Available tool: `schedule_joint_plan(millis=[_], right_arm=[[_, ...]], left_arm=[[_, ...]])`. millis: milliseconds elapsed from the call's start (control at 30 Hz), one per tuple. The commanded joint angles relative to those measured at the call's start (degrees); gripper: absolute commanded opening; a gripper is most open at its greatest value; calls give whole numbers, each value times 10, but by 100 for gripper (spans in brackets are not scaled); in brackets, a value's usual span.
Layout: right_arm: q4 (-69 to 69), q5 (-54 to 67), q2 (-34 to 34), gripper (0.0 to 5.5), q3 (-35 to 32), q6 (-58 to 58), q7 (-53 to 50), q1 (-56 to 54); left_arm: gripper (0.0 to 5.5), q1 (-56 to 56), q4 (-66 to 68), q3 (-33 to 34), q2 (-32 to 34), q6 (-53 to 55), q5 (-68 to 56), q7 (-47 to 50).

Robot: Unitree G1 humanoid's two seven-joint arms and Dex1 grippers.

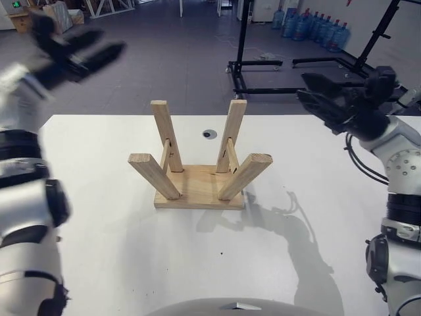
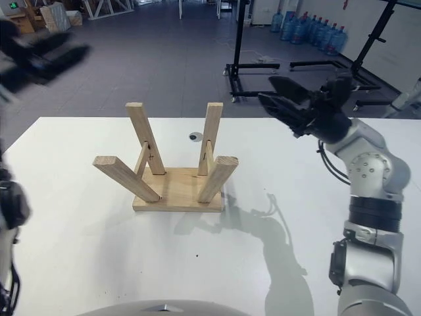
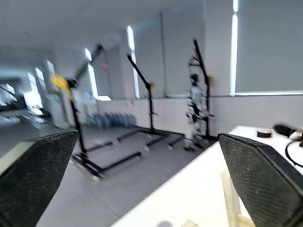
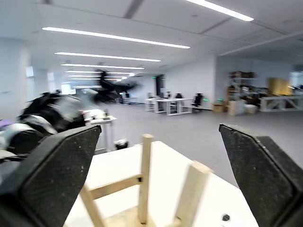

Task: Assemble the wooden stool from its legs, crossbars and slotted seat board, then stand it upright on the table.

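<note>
Left gripper [image 1: 110,39]: fingers spread wide apart, nothing between them; raised high over the far left corner of the table [image 1: 99,230]; well apart from the stool [image 1: 197,164].
Left pads [image 3: 258,177]: dark and textured; in the left wrist view they stand at opposite sides with open room between them.
Right gripper [image 2: 266,88]: fingers apart, holding nothing; raised over the far right part of the table, to the right of the stool and clear of it; fingertips point toward the stool side.
Right pads [image 4: 57,175]: dark and textured; in the right wrist view the stool's legs show in the gap between them, farther off.
Stool: assembled but inverted; near the middle of the table, between the two grippers.
Seat board [image 1: 197,195]: lies flat on the table surface, underneath the rest.
Legs [image 1: 166,135]: four; all rise from the seat board and splay outward; two far, two near.
Crossbars [image 4: 116,185]: set about halfway up between the legs, well above the seat board; joint detail cannot be told.
Table: white; a small round dark fitting [image 1: 209,133] sits just beyond the stool.
Background: black stands [image 1: 256,66] and blue water bottles [image 1: 316,26] on the grey floor beyond the table.
</note>
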Motion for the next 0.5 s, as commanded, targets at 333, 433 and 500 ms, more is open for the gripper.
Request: schedule_joint_plan(millis=[333, 433, 500], right_arm=[[-101, -152, -16, 460, 81, -115, 173, 329], [-106, -175, 18, 460, 132, -141, 165, 265], [-110, -185, 34, 460, 152, -153, 157, 236]], left_arm=[[540, 674, -497, 59, -39, 101, -90, -165], [540, 631, -505, 11, -69, 82, -77, -126], [540, 602, -510, -6, -80, 80, -81, -96]])
